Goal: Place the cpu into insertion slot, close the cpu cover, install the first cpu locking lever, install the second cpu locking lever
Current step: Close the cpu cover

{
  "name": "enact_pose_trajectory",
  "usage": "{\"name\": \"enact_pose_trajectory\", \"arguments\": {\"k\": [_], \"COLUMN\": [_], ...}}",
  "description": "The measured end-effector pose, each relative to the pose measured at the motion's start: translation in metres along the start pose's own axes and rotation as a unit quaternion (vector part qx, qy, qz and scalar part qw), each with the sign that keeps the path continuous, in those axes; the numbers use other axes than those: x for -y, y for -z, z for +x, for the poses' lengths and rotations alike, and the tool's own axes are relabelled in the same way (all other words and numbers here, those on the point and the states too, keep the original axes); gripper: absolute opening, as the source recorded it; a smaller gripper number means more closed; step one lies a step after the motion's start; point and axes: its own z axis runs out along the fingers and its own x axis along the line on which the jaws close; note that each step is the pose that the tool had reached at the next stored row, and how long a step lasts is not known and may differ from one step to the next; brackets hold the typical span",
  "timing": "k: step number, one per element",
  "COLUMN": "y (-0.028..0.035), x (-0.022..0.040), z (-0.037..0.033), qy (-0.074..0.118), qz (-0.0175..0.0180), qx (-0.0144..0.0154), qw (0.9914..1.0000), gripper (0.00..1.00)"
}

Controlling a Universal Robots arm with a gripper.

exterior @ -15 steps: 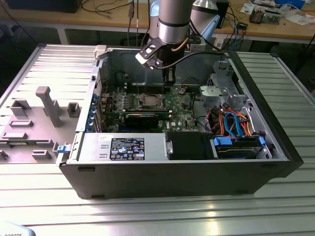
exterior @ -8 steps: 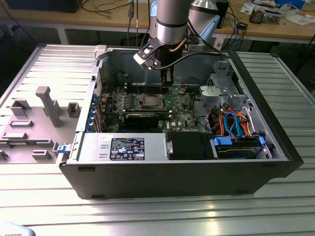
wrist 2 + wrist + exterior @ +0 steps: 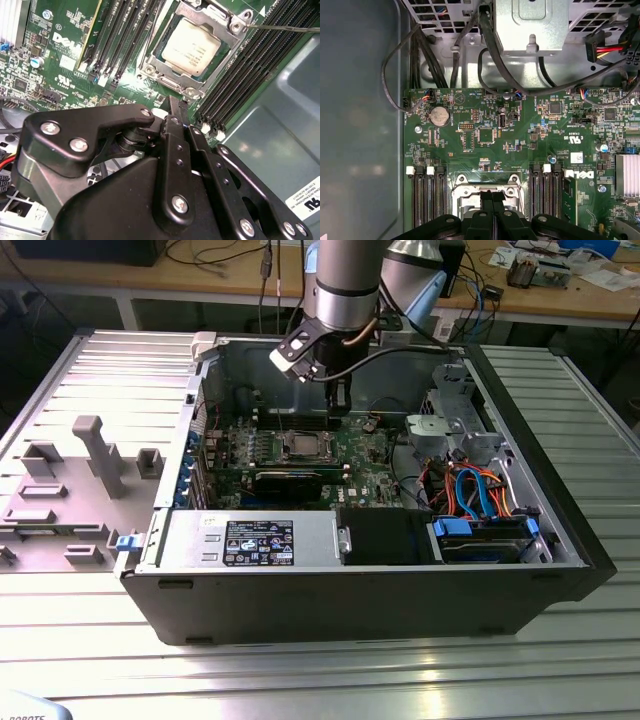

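Now, on the ribbed counter (image 3: 320, 680), a grey fixture tray (image 3: 70, 490) lies well to the exterior view's left of the insertion slot (image 3: 174, 84), outside the open computer case (image 3: 350, 600). The cpu (image 3: 191, 47) sits flat in that slot, with the cpu cover (image 3: 154, 50) lying down around it. My tool (image 3: 176, 102) hangs just beside the slot's edge, its fingers pressed together with nothing visible between them. A thin locking lever (image 3: 285, 28) juts from the slot's corner and looks unlatched. Orange and blue cables (image 3: 480, 490) lie to the exterior view's right of the slot. I judge the lever to be stiff, springy wire, best taken near its free end. The chip is light and fragile, to be held by its edges only.
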Motion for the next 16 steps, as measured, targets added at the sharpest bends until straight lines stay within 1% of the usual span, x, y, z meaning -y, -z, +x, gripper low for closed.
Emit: {"name": "enact_pose_trajectory", "arguments": {"k": [16], "y": [-0.0023], "x": [0.0003], "z": [-0.0001], "qy": [0.000], "qz": [0.0000], "qx": [-0.0001], "qw": [1.00000], "gripper": [0.11]}}
